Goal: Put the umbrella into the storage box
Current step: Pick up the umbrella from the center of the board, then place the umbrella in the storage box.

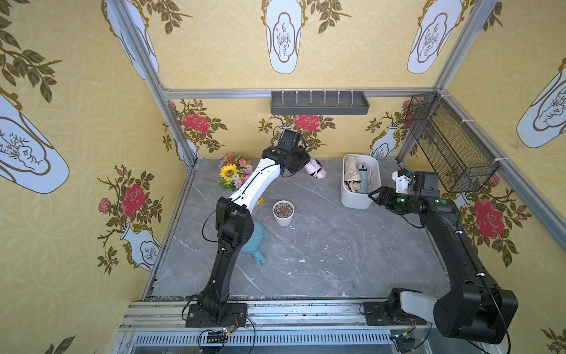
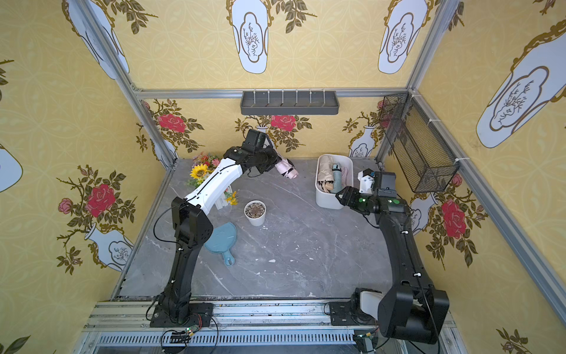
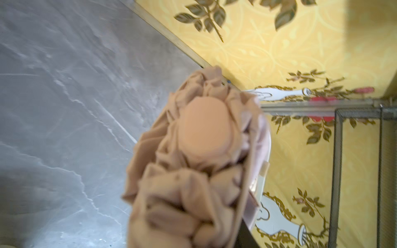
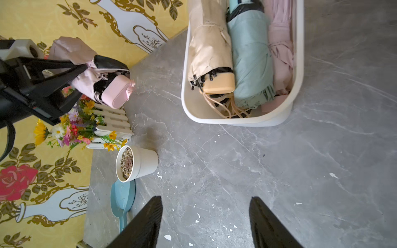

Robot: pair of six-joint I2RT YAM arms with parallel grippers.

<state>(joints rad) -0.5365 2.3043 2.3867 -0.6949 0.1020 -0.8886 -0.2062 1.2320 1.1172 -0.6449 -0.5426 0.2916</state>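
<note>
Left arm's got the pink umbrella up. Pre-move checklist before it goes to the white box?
1. Grip: left gripper shut on the pink umbrella at its canopy, handle end sticking out: ok.
2. Umbrella over the storage box: not ok; it hangs above the table, off to the box's side.
3. Path across: nothing stands between umbrella and box: ok.
4. Right gripper open, empty, short of the box's rim: ok.
5. Room inside: beige umbrella, mint umbrella and second pink umbrella fill the width: not ok; this one must lie on top.
6. Canopy strap fastened: cannot tell.
</note>
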